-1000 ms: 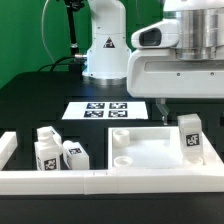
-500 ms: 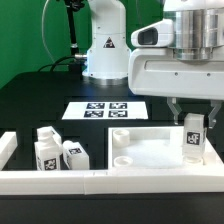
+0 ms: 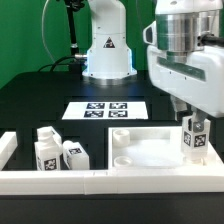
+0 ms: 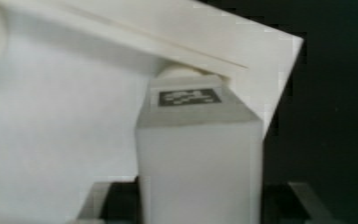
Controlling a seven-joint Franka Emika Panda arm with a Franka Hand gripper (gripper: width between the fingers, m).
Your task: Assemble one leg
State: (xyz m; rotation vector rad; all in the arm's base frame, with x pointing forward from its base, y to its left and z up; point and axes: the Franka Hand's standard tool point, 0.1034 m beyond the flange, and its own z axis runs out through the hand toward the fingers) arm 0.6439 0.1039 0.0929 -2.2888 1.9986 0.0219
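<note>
Black worktop [image 3: 40, 100] filled most of your exterior view, with a green backdrop [image 3: 20, 30] in the upper left of the frame and the arm's white base [image 3: 106, 50] at top centre. Just below that base, the marker board [image 3: 100, 110] lay flat on the worktop. Your large white slab [image 3: 150, 152] sat in the lower right of the frame, with round holes showing at its left corners. The leg [image 3: 193, 143] stood upright at the slab's right edge, its tag facing the camera, and its lower end met the slab; whether its stub was seated in a hole, you could not tell from these frames. Your gripper [image 3: 191, 118] came down from the upper right of the frame over the top of the leg. In the wrist view the leg [image 4: 197, 150] ran straight between the two fingers [image 4: 114, 205], which sat against its opposite sides, so the gripper [image 4: 201, 205] looked to be pinching the leg. A tag on the leg showed in that view too, blurred. In the lower left of the exterior frame, three spare posts [image 3: 58, 150] with tags were close together, one partly hidden behind another, well apart from the slab, and a white rail [image 3: 110, 182] ran across the front of everything.
</note>
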